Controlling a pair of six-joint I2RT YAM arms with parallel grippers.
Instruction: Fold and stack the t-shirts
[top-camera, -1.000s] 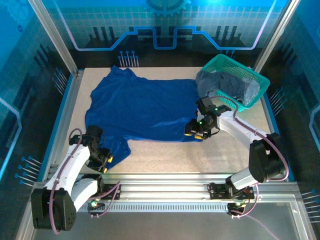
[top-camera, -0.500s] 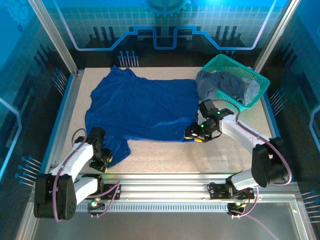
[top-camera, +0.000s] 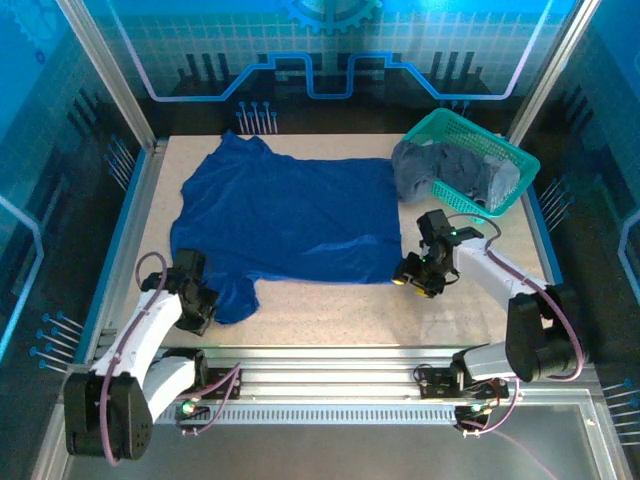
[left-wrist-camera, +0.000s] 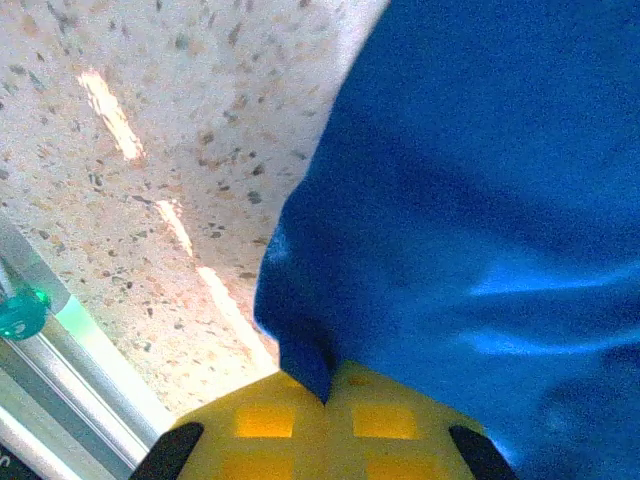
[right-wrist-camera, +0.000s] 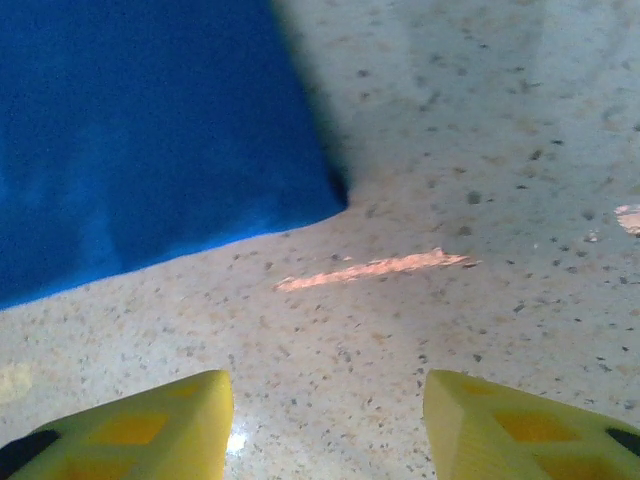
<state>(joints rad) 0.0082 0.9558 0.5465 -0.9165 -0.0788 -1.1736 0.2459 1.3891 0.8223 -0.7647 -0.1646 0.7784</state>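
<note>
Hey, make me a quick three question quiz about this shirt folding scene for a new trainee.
1. True or false: the right gripper is shut on the blue t-shirt.
2. The left gripper grips: A nothing, B the blue t-shirt's edge, C a towel.
3. Fill in: the grey clothing lies in the teal ____.
Key: 1 false, it is open over the table; 2 B; 3 basket.

White arms (top-camera: 148, 328), black joints (top-camera: 530, 340), purple looping cables (top-camera: 103, 420), yellow gripper fingers (right-wrist-camera: 150, 425).
</note>
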